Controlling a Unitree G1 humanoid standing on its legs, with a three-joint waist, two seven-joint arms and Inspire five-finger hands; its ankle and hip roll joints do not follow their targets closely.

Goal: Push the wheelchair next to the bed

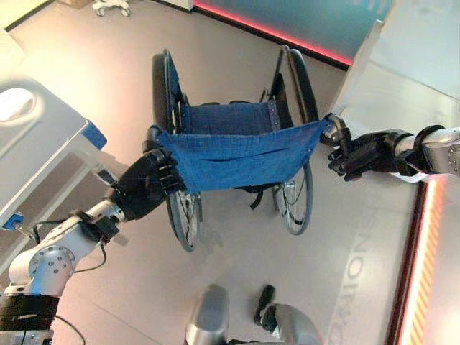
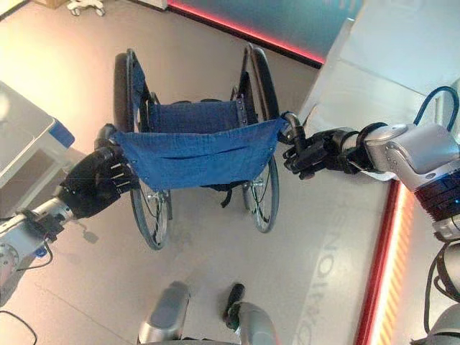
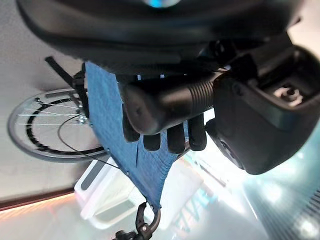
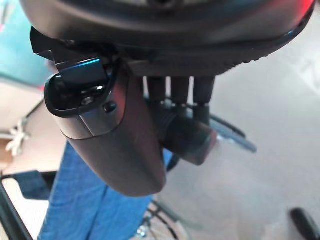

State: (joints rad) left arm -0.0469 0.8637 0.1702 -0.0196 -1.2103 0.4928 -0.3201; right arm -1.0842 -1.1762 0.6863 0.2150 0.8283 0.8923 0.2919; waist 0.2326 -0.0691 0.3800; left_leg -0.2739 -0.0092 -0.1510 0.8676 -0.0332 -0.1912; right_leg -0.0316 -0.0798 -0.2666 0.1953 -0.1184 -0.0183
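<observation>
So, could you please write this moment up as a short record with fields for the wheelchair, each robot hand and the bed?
wheelchair: upright on the floor ahead of the robot, blue backrest toward the camera, both big wheels down
left robot hand: fingers curled round the left push handle, by the backrest's left edge
right robot hand: fingers curled round the right push handle
bed: at the robot's left, apart from the wheelchair, with bare floor between
task state: wheelchair gripped at both handles, not yet beside the bed
</observation>
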